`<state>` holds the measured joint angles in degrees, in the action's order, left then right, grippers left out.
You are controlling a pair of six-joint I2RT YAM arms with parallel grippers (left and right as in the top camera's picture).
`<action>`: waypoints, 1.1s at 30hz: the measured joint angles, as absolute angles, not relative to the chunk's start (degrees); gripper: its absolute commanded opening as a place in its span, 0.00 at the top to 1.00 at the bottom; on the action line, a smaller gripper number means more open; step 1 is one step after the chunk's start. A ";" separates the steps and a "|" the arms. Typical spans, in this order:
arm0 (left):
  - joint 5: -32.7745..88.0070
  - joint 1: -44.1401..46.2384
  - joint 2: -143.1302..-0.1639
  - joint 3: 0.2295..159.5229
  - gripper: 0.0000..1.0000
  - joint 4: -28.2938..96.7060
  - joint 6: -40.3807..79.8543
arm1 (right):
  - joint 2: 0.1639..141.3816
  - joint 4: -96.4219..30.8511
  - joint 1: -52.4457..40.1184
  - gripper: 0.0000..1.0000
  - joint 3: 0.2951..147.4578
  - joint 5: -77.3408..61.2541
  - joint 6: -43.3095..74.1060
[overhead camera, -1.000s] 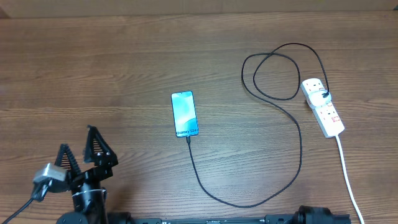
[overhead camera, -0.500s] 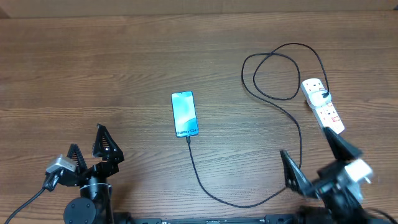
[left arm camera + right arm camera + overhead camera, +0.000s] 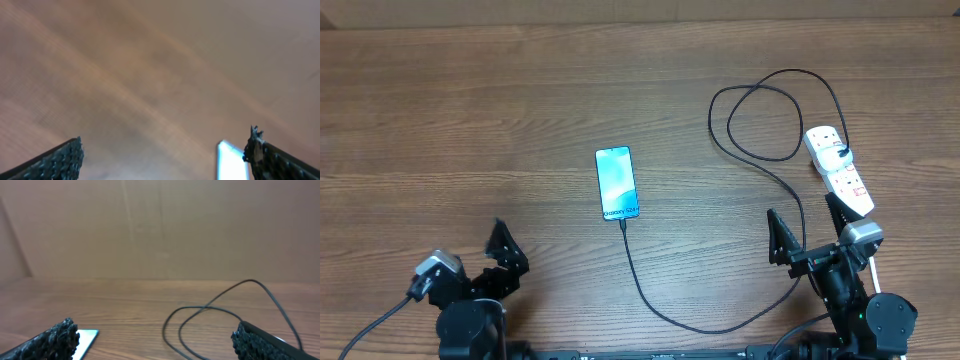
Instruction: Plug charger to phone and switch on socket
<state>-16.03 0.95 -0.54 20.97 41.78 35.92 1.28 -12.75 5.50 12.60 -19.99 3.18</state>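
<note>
The phone (image 3: 617, 183) lies flat mid-table with its light blue screen up. It also shows in the left wrist view (image 3: 231, 162) and the right wrist view (image 3: 85, 341). The black charger cable (image 3: 710, 329) runs from the phone's near end, curves right and loops (image 3: 200, 311) up to its white plug head (image 3: 841, 153) on the socket (image 3: 848, 185), a white power strip at the right. My left gripper (image 3: 488, 262) (image 3: 162, 160) is open and empty at the front left. My right gripper (image 3: 807, 228) (image 3: 157, 342) is open and empty, just in front of the socket.
The socket's white cord (image 3: 878, 275) runs toward the front edge beside my right arm. A brown cardboard wall (image 3: 160, 225) stands behind the wooden table.
My right arm has come into view at the front right and settled with its fingers near the socket. My left arm has drawn back toward the front edge.
</note>
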 measured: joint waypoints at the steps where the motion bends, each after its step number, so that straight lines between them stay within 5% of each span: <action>1: -16.03 0.95 -0.54 20.97 0.01 44.01 35.92 | 1.28 -12.19 5.48 0.00 12.08 -19.49 3.18; 9: -16.19 0.95 -0.54 20.91 0.00 60.05 35.92 | 1.28 -5.19 5.48 0.00 5.69 -16.23 3.18; 33: -16.25 0.95 -0.54 20.91 0.01 60.25 35.86 | 1.74 -3.62 5.48 0.00 1.04 -14.72 3.20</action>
<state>-16.25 0.95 -0.54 20.91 60.25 35.86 1.74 -3.62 5.48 1.04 -14.72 3.20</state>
